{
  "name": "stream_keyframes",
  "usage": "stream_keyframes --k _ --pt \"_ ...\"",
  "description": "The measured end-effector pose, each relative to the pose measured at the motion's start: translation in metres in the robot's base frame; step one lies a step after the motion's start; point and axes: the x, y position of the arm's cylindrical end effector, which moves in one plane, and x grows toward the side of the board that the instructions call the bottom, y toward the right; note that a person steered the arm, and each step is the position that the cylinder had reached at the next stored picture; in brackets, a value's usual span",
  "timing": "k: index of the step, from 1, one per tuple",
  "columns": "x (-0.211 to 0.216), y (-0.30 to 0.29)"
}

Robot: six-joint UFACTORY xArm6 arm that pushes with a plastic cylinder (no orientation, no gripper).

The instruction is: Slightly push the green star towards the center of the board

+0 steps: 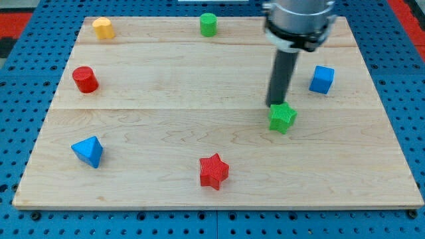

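The green star [283,117] lies on the wooden board [166,133], right of the middle. My tip [275,104] stands at the star's upper left edge, touching it or nearly so. The dark rod rises from there to the arm's grey body at the view's top.
A red star [213,171] lies at the bottom middle, a blue triangular block [88,151] at the lower left, a red cylinder [85,79] at the left, a yellow block [102,28] at the top left, a green cylinder [208,24] at the top middle, a blue cube [322,79] at the right.
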Motion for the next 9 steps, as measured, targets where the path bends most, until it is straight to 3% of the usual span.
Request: stream_keyframes --k 2,3,5,8,9 --pt "-0.016 0.028" --pt "0.022 0.052" --pt "0.031 0.046" --pt "0.107 0.064" --pt "0.086 0.023"
